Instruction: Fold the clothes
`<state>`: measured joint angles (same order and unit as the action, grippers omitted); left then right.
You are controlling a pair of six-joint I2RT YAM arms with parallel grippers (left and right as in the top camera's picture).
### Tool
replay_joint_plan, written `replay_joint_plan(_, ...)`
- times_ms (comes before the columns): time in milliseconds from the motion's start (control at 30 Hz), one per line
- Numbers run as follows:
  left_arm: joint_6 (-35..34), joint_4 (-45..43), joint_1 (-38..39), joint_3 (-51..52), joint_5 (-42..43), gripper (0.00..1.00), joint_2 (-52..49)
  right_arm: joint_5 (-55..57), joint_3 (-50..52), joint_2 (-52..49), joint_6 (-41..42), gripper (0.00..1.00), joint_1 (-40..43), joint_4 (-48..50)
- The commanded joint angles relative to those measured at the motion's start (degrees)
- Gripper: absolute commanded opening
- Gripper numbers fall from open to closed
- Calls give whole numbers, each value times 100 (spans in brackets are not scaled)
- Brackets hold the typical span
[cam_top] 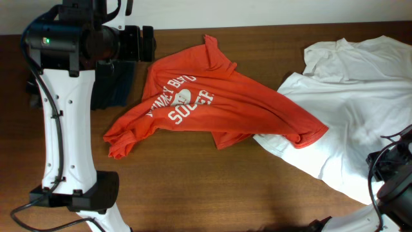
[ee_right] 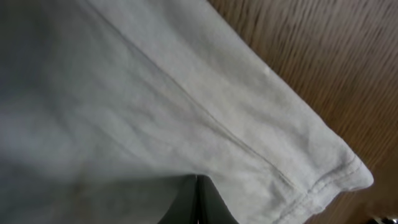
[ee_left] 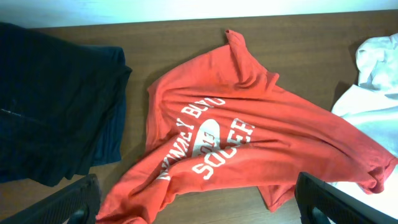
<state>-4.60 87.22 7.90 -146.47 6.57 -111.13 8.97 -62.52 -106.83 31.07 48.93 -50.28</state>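
An orange-red T-shirt (cam_top: 206,103) with white soccer lettering lies crumpled in the middle of the wooden table, one sleeve overlapping a plain white T-shirt (cam_top: 360,103) spread at the right. My left gripper (ee_left: 199,208) hangs open above the orange shirt (ee_left: 236,137), its fingers (ee_left: 71,202) wide apart and touching nothing. In the overhead view it sits at the back left (cam_top: 138,44). My right gripper (ee_right: 197,182) is shut, its tips pinched into a fold of the white shirt (ee_right: 155,93) near a hemmed edge.
A dark navy garment (cam_top: 112,84) lies folded at the back left, beside the orange shirt and under my left arm (cam_top: 61,129). Bare wooden table (cam_top: 212,187) shows along the front. My right arm (cam_top: 393,174) is at the front right corner.
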Motion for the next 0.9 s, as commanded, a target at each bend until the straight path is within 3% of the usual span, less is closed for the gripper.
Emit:
replay_joint_plan(0,-55,-7,-17,-4,-39,99,-7,413,472,-146,114,4,44,603)
replay_joint_plan(67,-55,-4,-17,-4,-39,99,-7,935,459,-146,247,4,302,925)
replay_joint_plan(300,-55,-4,-17,-4,-39,99,-7,516,260,-146,-85,4,1650,2870)
replay_joint_plan(400,-55,-4,-17,-4,-39,99,-7,13,-1029,-144,-730,4,1757,2487)
replay_joint_plan(467,-55,-4,-17,-4,-39,99,-7,-1606,-2055,-144,-820,4,1646,1742)
replay_joint_plan(533,-55,-4,-17,-4,-42,99,-7,-2476,-2656,-101,-839,4,1113,933)
replay_joint_plan(700,-55,-4,-17,-4,-39,99,-7,-2358,-2577,-52,-826,4,-271,-1086)
replay_joint_plan(767,-55,-7,-17,-4,-39,99,-7,-2579,-2577,-52,-1506,4,-999,-1574)
replay_joint_plan(867,-55,-7,-17,-4,-39,99,-7,-2590,-2577,-55,-1762,4,-2107,-1545)
